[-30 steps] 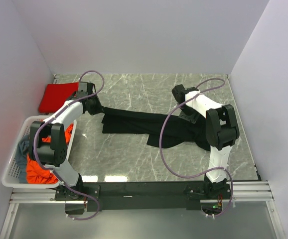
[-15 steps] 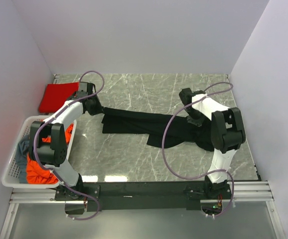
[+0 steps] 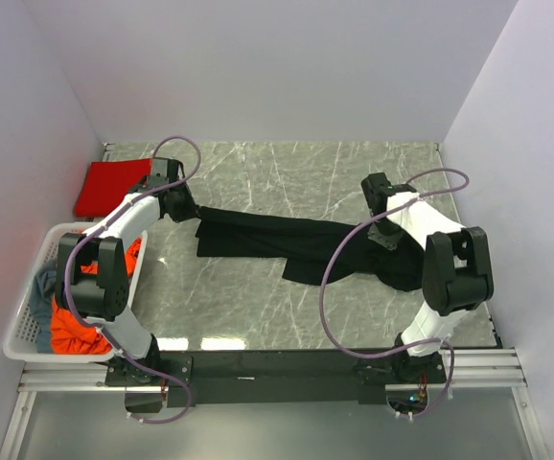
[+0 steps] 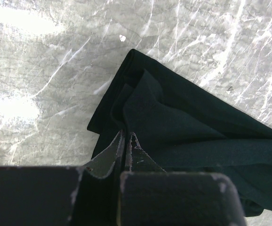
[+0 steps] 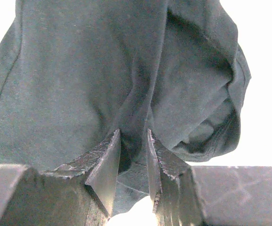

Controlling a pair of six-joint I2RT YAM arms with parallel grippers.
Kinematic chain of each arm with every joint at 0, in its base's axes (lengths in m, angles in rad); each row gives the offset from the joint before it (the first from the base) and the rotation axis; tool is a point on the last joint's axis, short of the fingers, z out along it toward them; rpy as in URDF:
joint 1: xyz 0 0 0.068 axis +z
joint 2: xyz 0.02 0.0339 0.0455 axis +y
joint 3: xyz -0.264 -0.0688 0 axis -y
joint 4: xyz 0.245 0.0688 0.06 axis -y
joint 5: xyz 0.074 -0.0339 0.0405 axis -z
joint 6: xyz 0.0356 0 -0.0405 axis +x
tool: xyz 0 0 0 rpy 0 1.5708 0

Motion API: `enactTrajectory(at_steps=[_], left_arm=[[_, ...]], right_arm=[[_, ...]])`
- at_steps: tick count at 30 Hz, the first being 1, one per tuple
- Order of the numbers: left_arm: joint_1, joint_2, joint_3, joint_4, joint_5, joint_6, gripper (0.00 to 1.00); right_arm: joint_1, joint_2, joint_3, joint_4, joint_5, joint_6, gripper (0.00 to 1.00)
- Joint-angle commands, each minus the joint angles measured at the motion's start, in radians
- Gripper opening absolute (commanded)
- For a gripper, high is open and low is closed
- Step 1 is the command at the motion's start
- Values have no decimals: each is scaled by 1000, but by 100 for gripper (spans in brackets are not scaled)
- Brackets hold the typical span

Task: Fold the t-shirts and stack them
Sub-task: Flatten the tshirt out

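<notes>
The large black t-shirt [image 3: 287, 240] is stretched across the middle of the marble table. My left gripper [image 3: 193, 207] is shut on its left end; the left wrist view shows the jaws pinched on a fold of black cloth [image 4: 173, 127]. My right gripper [image 3: 384, 222] is closing on a bunched fold of the shirt's right end [image 5: 126, 84]. The bright red t-shirt [image 3: 109, 186] lies folded at the far left. The orange-red t-shirt [image 3: 74, 324] and the grey-blue t-shirt [image 3: 45, 287] lie crumpled in the basket.
The white perforated basket [image 3: 30, 331] stands at the near left edge, beside the left arm. Purple cables loop over both arms. White walls close in the table at the back and on both sides.
My right gripper has moved to the right over the black shirt's end. The left gripper has stayed in place.
</notes>
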Motion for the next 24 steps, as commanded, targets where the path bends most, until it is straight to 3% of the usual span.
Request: enactTrajectory(at_steps=[1, 13, 20, 24], left_arm=[[-4, 5, 44, 4, -16, 22, 1], [-4, 6, 44, 3, -22, 23, 1], [-4, 6, 43, 7, -5, 17, 1], [19, 11, 81, -4, 3, -3, 1]], right_arm=[[-33, -46, -23, 93, -61, 3, 36], [-60, -26, -66, 183, -107, 29, 34], [-86, -72, -50, 156, -90, 18, 1], [-179, -152, 4, 145, -104, -27, 0]])
